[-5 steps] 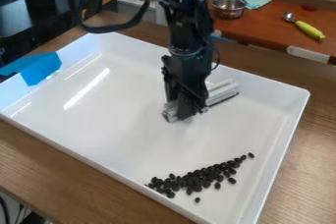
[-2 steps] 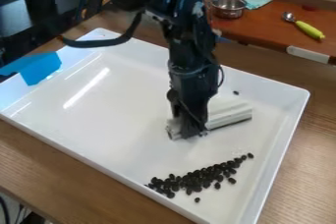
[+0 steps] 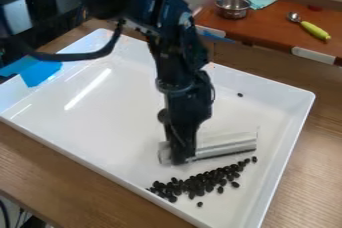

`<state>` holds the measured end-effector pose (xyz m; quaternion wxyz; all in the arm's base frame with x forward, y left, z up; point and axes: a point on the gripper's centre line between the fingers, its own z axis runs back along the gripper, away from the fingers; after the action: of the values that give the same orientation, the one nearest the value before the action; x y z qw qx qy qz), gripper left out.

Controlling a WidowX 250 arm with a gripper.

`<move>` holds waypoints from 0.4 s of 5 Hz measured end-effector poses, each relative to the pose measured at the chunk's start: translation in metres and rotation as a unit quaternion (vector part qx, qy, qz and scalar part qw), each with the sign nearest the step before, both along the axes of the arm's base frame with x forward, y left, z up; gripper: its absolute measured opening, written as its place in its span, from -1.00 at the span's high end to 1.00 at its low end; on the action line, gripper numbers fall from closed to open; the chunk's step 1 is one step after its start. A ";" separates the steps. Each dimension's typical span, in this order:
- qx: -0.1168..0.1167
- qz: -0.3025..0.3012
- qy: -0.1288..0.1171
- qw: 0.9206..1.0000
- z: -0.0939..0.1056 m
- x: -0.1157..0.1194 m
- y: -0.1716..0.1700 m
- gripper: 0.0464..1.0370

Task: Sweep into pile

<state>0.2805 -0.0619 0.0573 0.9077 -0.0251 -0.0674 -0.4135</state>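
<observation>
End effector: black, two-fingered, pointing down inside the tray, pinching a silvery sweeping bar near its left end as viewed.

Sweeping bar: long, ribbed, shiny; a short portion shows left of the end effector, the greater length extends to its right, slanting slightly upward in the view.

Black beans: a band, loosely heaped, on the tray floor below and to the right of the end effector; thicker toward the lower left, thinning to scattered beans at the upper right, where they lie just beside the bar.

Stray bean: one, apart from the band, on its side away from the end effector.

Second stray bean: one, above and to the right of the end effector, well apart from the band.

Tray: white, rectangular, raised walls, surrounding the end effector, bar and beans; set on a wooden counter.

Blue tape: over the tray wall, far up and left of the end effector.

Beyond the tray, up and right of the end effector: steel pot; pale teal cloth, beside the pot; spoon with yellow-green handle, farther right.
</observation>
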 end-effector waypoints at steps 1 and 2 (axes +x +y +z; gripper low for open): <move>-0.007 -0.011 0.010 1.000 0.002 -0.016 0.000 0.33; -0.014 -0.013 0.003 1.000 0.012 -0.019 0.005 0.33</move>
<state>0.2619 -0.0572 0.0692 0.9019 -0.0402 -0.0701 -0.4244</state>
